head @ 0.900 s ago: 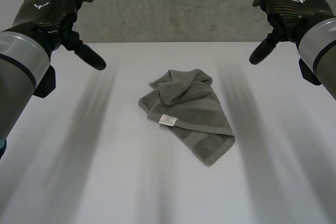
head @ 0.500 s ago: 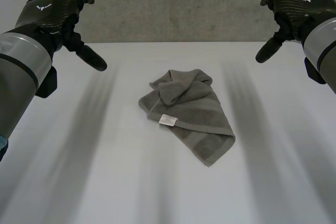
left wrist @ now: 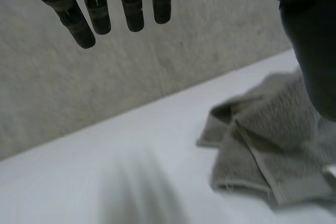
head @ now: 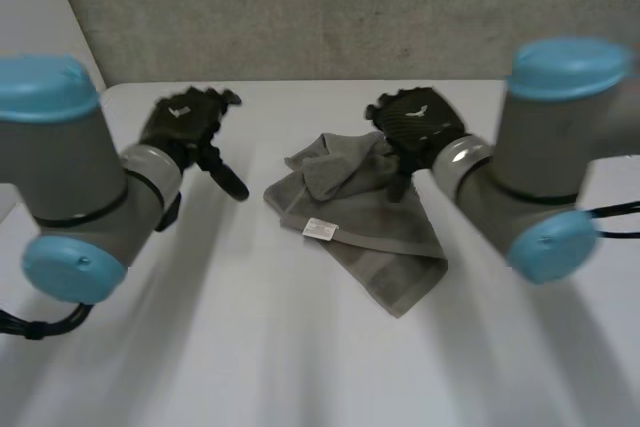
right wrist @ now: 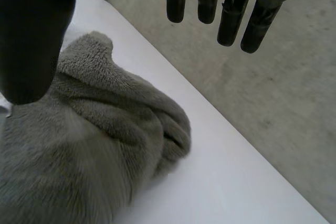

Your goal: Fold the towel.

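A grey towel (head: 350,215) lies crumpled and partly folded in the middle of the white table (head: 250,347), with a white label (head: 319,229) on its near hem. My left hand (head: 185,125) hovers open to the towel's left, apart from it. My right hand (head: 415,127) hovers open over the towel's far right corner, fingers straight and holding nothing. In the left wrist view the towel (left wrist: 273,145) lies beyond the thumb, past the straight fingers (left wrist: 100,9). Under the palm in the right wrist view is the towel's bunched edge (right wrist: 100,145), below the straight fingers (right wrist: 231,14).
A grey concrete wall (head: 300,7) rises behind the table's far edge. Bare table surface lies in front of the towel and to both sides of it.
Both arms have swung down and inward from high at the sides. The left hand now sits near the towel's left, the right hand over its far right corner. The towel has not moved.
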Action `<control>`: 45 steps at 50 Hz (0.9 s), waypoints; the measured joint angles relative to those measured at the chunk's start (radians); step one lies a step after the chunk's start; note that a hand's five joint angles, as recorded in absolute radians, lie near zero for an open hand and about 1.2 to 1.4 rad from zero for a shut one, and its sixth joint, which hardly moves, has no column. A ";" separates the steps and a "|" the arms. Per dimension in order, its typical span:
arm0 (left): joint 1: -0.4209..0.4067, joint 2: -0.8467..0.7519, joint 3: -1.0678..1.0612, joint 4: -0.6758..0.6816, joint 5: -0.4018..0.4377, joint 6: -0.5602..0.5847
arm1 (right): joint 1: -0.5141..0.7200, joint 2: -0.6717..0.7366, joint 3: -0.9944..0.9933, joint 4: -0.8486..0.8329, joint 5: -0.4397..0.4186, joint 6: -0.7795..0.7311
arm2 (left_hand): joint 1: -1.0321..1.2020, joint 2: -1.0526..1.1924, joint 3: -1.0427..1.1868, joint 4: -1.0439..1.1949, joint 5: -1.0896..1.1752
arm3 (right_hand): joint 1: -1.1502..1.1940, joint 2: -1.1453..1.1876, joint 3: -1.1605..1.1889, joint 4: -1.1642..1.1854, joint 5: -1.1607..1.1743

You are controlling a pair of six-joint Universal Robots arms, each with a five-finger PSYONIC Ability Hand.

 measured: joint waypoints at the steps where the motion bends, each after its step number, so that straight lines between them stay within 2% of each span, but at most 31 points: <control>1: 0.001 -0.013 0.001 0.007 0.005 0.000 | 0.005 0.022 -0.014 -0.016 0.000 0.001 | 0.000 0.000 0.000 0.000 0.000 | 0.000 0.000 0.000 0.000 0.000; 5: 0.007 -0.087 0.003 0.050 0.034 0.008 | 0.040 0.185 -0.135 -0.093 0.002 0.002 | 0.000 0.000 0.000 0.000 0.000 | 0.019 0.009 0.011 0.005 0.014; 7: 0.009 -0.109 0.001 0.067 0.043 0.019 | 0.052 0.265 -0.208 -0.103 0.004 0.002 | 0.000 0.000 0.000 0.000 0.000 | 0.110 0.096 0.098 0.085 0.100; 10: 0.011 -0.126 -0.004 0.086 0.050 0.049 | 0.066 0.395 -0.349 -0.075 0.007 0.001 | 0.000 0.000 0.000 0.000 0.000 | 0.451 0.451 0.446 0.433 0.461; 12: 0.013 -0.126 -0.008 0.094 0.051 0.076 | 0.073 0.479 -0.462 -0.023 0.009 0.002 | 0.000 0.000 0.000 0.000 0.000 | 0.814 0.817 0.799 0.791 0.802; 14: 0.014 -0.120 -0.013 0.097 0.050 0.097 | 0.079 0.530 -0.549 0.030 0.009 0.006 | 0.000 0.000 0.000 0.000 0.000 | 1.035 1.025 1.019 1.014 1.045; 18: 0.017 -0.094 -0.026 0.100 0.049 0.121 | 0.092 0.564 -0.671 0.146 0.006 0.027 | 0.000 0.000 0.000 0.000 0.000 | 1.076 1.071 1.094 1.082 1.104; 24: 0.025 -0.039 -0.047 0.101 0.047 0.130 | 0.104 0.438 -0.658 0.282 -0.013 0.087 | 0.000 0.000 0.000 0.000 0.000 | 1.077 1.071 1.097 1.082 1.104; 30: 0.040 0.024 -0.077 0.096 0.045 0.126 | 0.113 0.187 -0.345 0.334 -0.056 0.106 | 0.000 0.000 0.000 0.000 0.000 | 1.077 1.075 1.098 1.082 1.104; 35: 0.052 0.077 -0.118 0.092 0.045 0.125 | 0.156 0.022 -0.061 0.316 -0.095 0.109 | 0.000 0.000 0.000 0.000 0.000 | 1.078 1.081 1.100 1.082 1.104; 37: 0.061 0.110 -0.148 0.090 0.046 0.125 | 0.199 -0.050 0.075 0.283 -0.135 0.113 | 0.000 0.000 0.000 0.000 0.000 | 1.078 1.085 1.102 1.082 1.104; 42: 0.079 0.172 -0.207 0.089 0.048 0.125 | 0.270 -0.129 0.221 0.232 -0.198 0.113 | 0.000 0.000 0.000 0.000 0.000 | 1.081 1.085 1.102 1.082 1.104; 45: 0.086 0.209 -0.244 0.089 0.051 0.126 | 0.295 -0.149 0.260 0.230 -0.204 0.101 | 0.000 0.000 0.000 0.000 0.000 | 1.082 1.085 1.102 1.082 1.104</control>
